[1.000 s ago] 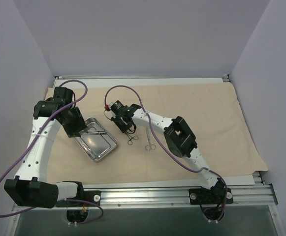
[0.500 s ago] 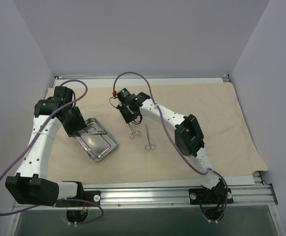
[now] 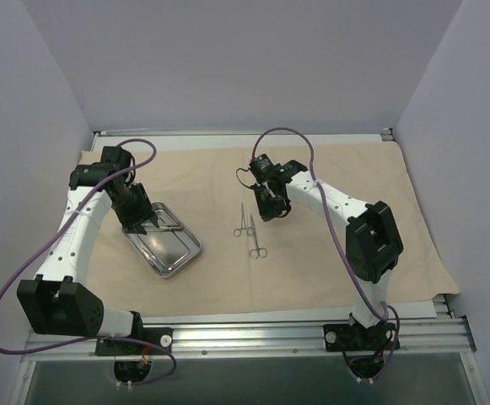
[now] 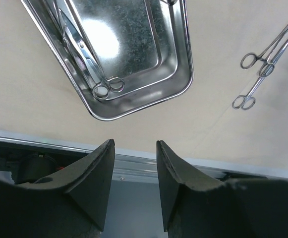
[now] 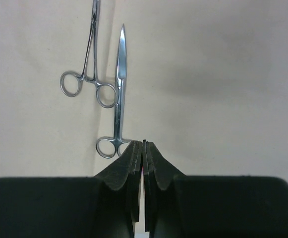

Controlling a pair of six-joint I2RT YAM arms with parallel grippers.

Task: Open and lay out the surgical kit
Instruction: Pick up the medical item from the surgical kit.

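Two fingers of the left tool (image 4: 135,144) stand apart, empty, above the tray (image 4: 188,84) at the left of the cloth (image 3: 354,211). Its wrist view shows a ring-handled instrument (image 4: 86,62) inside, faint from overhead. Mid-cloth, forceps (image 5: 86,54) and scissors (image 5: 119,84) lie side by side. The right tool (image 5: 143,145) is pressed closed, empty, near them.

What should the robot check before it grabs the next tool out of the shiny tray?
1. Left gripper open and empty: ok.
2. Tool waiting in the tray: ok, a ring-handled tool lies along one side.
3. Right gripper holding nothing: ok, shut and empty.
4. Scissors and forceps kept apart on the cloth: cannot tell, the forceps' ring seems to touch the scissors.
5. Cloth spread flat: ok, only light creases.
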